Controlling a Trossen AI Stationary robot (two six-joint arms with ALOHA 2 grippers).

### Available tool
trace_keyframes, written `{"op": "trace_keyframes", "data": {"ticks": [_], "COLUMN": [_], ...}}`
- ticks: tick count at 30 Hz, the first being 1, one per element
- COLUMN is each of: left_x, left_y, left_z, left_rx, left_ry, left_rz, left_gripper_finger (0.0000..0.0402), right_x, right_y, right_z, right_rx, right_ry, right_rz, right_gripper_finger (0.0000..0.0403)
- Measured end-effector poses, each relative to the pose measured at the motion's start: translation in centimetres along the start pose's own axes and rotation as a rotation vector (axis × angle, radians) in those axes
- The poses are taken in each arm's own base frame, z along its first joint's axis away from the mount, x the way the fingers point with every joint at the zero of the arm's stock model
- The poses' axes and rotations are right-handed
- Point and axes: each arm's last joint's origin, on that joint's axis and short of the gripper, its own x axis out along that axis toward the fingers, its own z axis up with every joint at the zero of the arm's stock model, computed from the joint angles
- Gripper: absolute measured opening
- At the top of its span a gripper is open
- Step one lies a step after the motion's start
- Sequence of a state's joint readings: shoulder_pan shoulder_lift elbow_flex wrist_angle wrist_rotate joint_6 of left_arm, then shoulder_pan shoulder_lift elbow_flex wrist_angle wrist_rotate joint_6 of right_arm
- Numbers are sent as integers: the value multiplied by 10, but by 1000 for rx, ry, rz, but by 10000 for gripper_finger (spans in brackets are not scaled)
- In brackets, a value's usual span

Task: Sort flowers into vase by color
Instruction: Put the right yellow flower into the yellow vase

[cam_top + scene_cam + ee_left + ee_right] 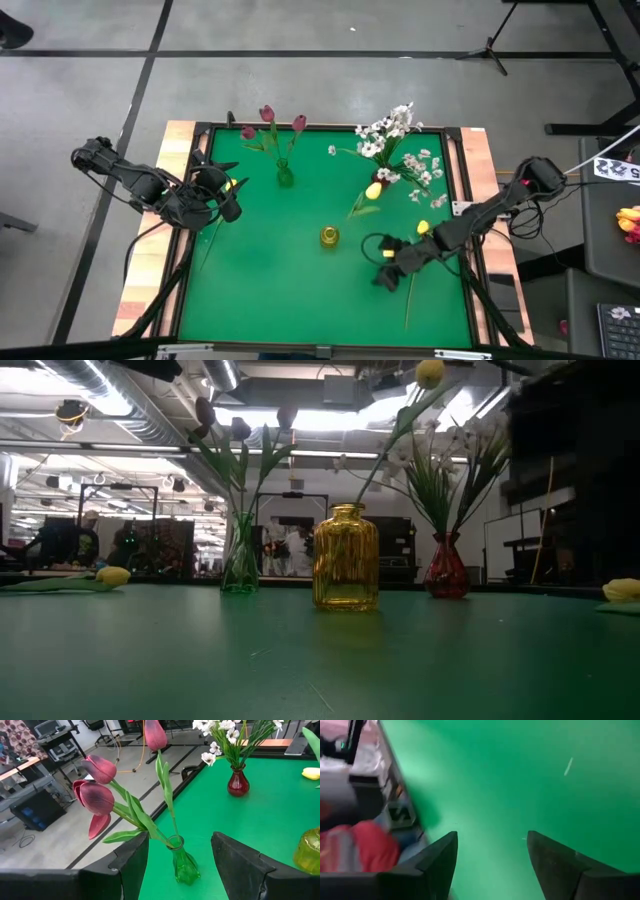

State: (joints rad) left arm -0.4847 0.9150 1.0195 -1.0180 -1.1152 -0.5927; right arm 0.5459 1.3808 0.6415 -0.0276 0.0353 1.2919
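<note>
Three maroon tulips point(268, 115) stand in a green glass vase point(284, 178) point(184, 865). White blossom sprays point(395, 135) fill a red vase point(446, 568). One yellow tulip point(373, 190) point(430, 372) leans out of the yellow vase point(330, 236) point(346, 557). Two more yellow tulips lie flat on the mat: one point(230, 185) point(113, 575) beside my left gripper point(225, 197), the other point(422, 228) point(622, 590) just behind my right gripper point(385, 268). My left gripper point(180, 855) is open and faces the green vase. My right gripper point(492, 855) is open over bare mat.
The green mat point(280, 290) is bordered by a dark frame and wooden table edges point(150, 280). The three vases stand in the far half of the mat. The near half holds only the tulip stems point(408, 300). The room's floor and equipment lie beyond the table.
</note>
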Motion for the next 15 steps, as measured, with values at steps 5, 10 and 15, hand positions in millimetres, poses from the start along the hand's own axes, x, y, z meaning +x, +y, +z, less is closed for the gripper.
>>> {"op": "trace_keyframes", "data": {"ticks": [5, 10, 15], "left_x": [0, 0, 0], "left_y": [0, 0, 0], "left_z": [0, 0, 0], "left_rx": [1, 0, 0], "left_ry": [0, 2, 2], "left_rz": [0, -2, -2], "left_gripper_finger": [214, 214, 214], "right_x": [-3, -11, -32], "right_y": [8, 18, 34], "right_z": [-32, -65, -90], "right_rx": [165, 320, 452], "right_ry": [217, 442, 538], "right_rz": [31, 17, -24], "right_gripper_finger": [241, 240, 240]}}
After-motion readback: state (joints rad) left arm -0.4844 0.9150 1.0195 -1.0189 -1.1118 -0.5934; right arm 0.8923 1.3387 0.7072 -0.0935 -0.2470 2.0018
